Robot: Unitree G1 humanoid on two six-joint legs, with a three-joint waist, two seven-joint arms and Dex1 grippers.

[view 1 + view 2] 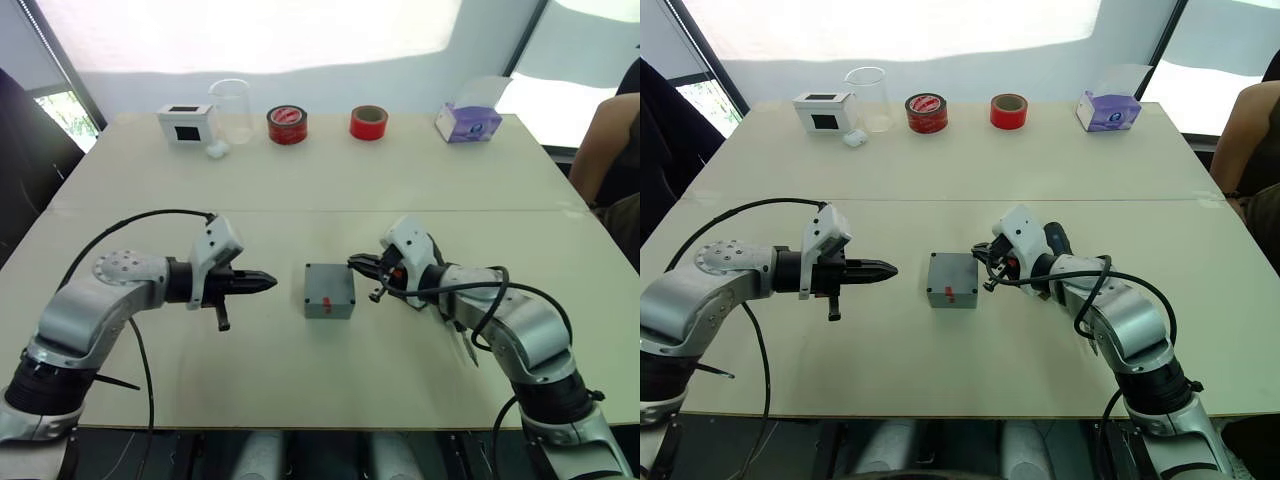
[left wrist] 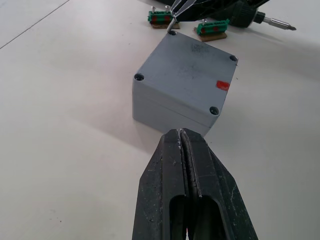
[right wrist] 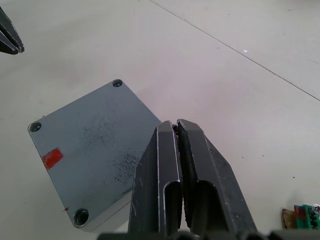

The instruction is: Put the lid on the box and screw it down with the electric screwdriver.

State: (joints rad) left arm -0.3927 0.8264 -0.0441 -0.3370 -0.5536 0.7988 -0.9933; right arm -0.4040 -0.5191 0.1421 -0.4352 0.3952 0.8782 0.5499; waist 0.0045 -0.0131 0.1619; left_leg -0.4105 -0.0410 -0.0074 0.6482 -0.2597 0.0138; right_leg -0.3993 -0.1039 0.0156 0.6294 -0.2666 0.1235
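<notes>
Left wrist view, screwdriver [image 2: 250,15] beyond lidded box [image 2: 185,82], left pincer [image 2: 181,135] clenched, right pincer [image 3: 176,126] clenched empty

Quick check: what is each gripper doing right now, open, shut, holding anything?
Left gripper: shut, empty, pointing at the grey box.
Right gripper: shut, empty, beside the box.

Head stereo pair high over the table [image 1: 300,190], wrist cameras close, all sharing the box [image 1: 330,290].
</notes>
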